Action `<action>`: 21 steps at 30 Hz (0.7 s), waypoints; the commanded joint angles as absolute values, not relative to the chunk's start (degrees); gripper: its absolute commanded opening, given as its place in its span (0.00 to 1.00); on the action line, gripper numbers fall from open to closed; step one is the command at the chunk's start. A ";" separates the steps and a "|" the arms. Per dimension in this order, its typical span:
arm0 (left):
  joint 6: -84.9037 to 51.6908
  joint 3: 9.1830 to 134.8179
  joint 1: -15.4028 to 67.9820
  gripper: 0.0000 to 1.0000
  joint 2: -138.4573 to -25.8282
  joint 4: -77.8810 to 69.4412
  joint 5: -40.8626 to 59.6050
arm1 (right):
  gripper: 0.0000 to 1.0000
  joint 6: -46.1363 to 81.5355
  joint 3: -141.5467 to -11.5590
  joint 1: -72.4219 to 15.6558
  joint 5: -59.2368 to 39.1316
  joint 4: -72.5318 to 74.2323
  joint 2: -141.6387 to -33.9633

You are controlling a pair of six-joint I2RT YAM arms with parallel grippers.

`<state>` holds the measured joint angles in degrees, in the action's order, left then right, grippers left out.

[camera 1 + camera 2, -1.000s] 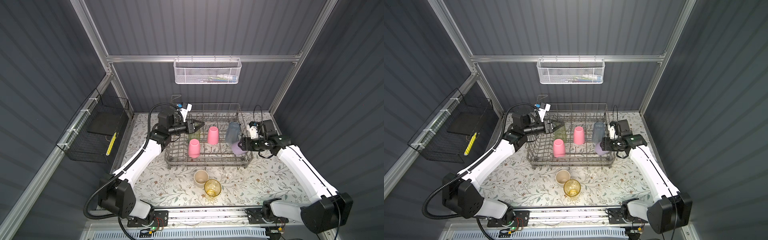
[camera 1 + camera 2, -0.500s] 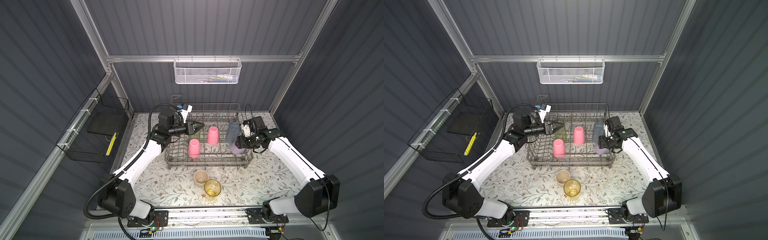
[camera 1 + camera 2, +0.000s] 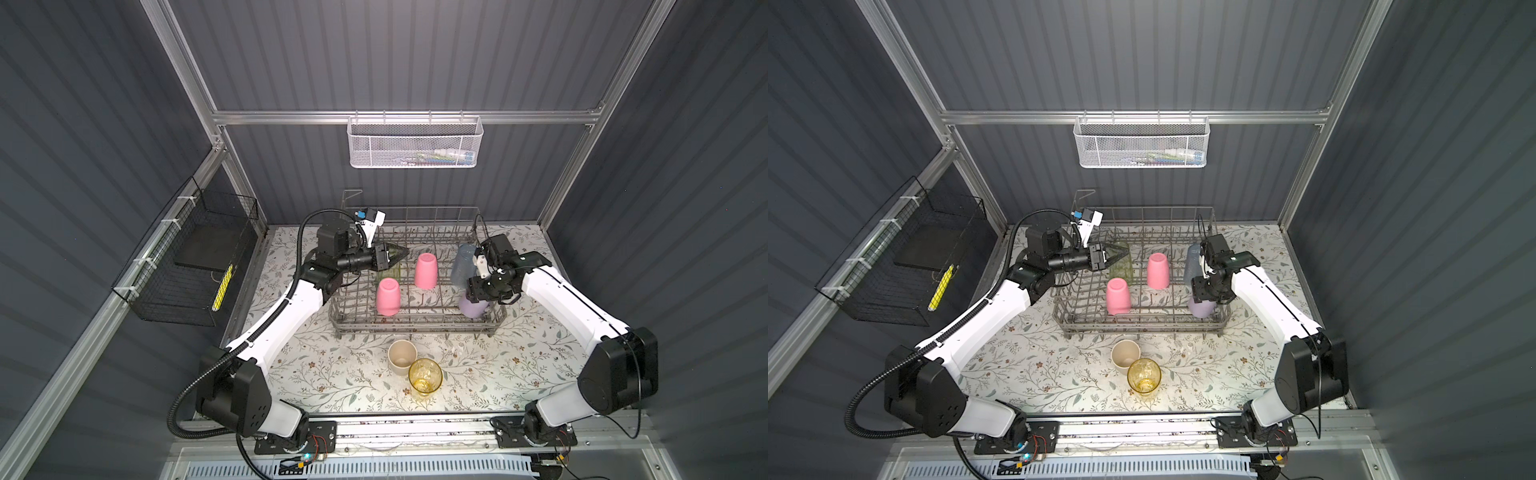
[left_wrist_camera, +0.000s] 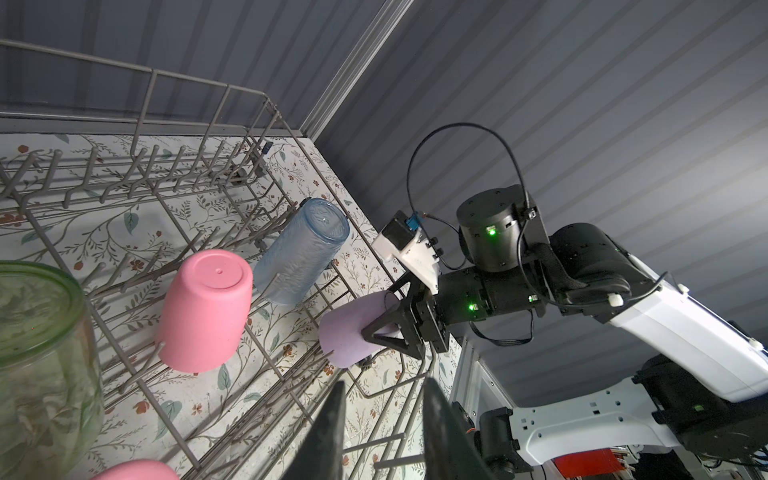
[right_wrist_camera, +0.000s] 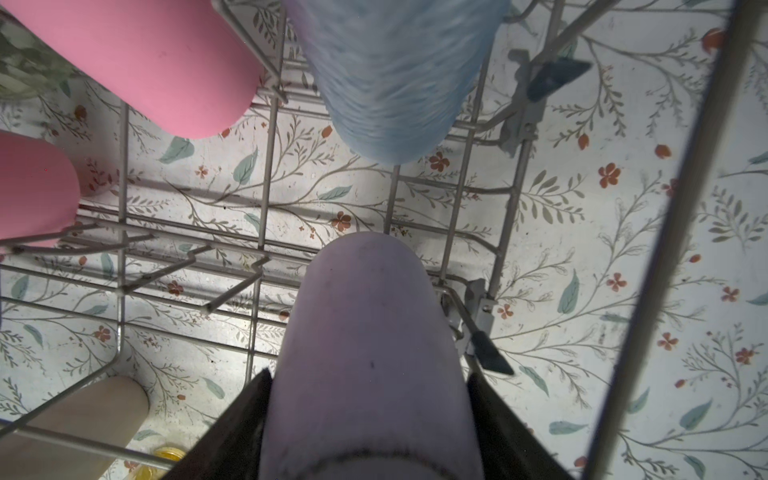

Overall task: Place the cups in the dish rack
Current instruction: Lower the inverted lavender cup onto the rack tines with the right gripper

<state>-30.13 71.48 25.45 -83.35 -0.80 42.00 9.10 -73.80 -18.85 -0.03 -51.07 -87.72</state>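
While the right gripper [image 5: 368,376] has both fingers pressed against the sides of the lilac cup [image 5: 365,316], that cup hangs tilted inside the dish rack [image 3: 415,328]. It is at the near right corner, with its free end down among the upright tines. Whether it already rests on the wires cannot be told.

Just behind it in the rack stands the grey-blue ribbed cup [image 3: 462,266], mouth down. Two pink cups [image 3: 388,296] are upturned nearer the middle, one closer to the front than the other.

The left gripper [image 4: 384,386] hovers over the rack's far left part, just above the green ribbed cup [image 3: 1121,268]. Its fingers are a little apart and hold nothing.

Outside the rack, the beige cup [image 3: 402,357] and the amber ribbed cup [image 3: 424,375] stand upright on the floral table [image 3: 316,374]. They stand side by side, near the rack's front wall.
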 commanded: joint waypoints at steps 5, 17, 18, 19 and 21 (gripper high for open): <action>-28.26 69.89 25.33 0.32 -81.25 0.17 43.24 | 0.33 8.70 -75.32 -20.43 1.27 -53.51 -88.98; -27.86 69.27 25.14 0.31 -81.09 0.44 43.24 | 0.53 9.62 -74.10 -21.36 1.67 -52.87 -91.05; -27.87 69.27 25.08 0.32 -81.12 0.44 43.24 | 0.57 9.67 -74.10 -21.31 1.66 -52.88 -91.00; -27.86 69.26 25.14 0.31 -81.17 0.44 43.25 | 0.60 9.74 -74.22 -21.40 1.65 -52.87 -90.94; -27.86 69.14 25.11 0.32 -81.04 0.44 43.24 | 0.68 9.80 -74.26 -21.38 1.46 -52.70 -90.39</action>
